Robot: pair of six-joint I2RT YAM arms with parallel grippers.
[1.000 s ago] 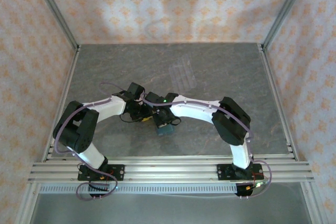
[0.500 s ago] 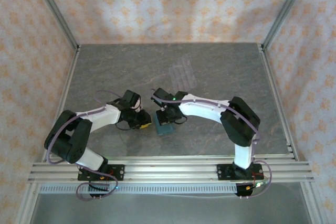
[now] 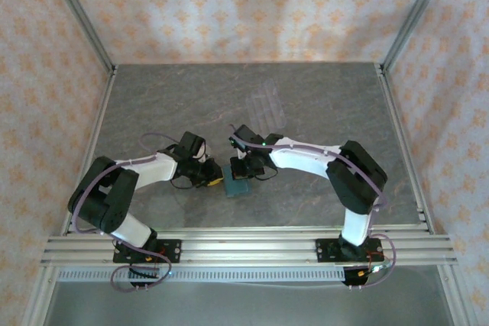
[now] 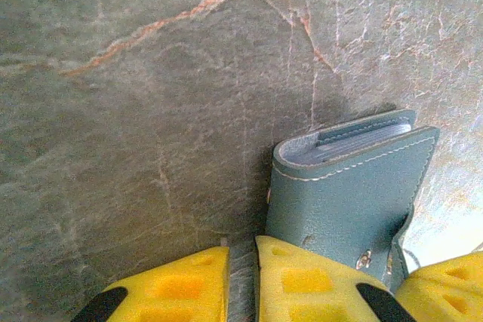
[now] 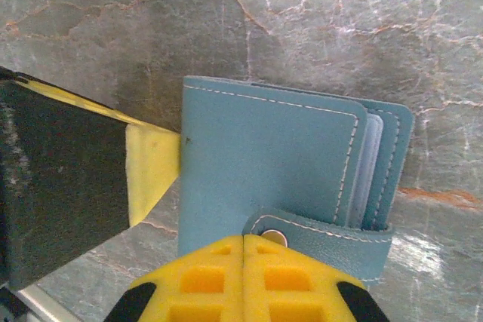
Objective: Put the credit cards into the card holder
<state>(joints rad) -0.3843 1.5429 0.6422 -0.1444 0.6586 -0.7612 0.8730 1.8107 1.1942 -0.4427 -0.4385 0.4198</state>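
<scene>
The teal wallet [image 5: 264, 164] lies folded shut on the surface [image 4: 151, 111], right between the two sets of fingers. The right fingers [image 5: 243, 250] are pressed tight together with nothing in them, their tips over the wallet's front at the button end of its strap [image 5: 332, 235]. The left fingers [image 4: 242, 262] stand a narrow gap apart with nothing between them, one pad touching the wallet's side edge.

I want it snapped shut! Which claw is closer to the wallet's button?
Right. The right claw sits right at the button; the left claw is at the wallet's opposite edge.
</scene>
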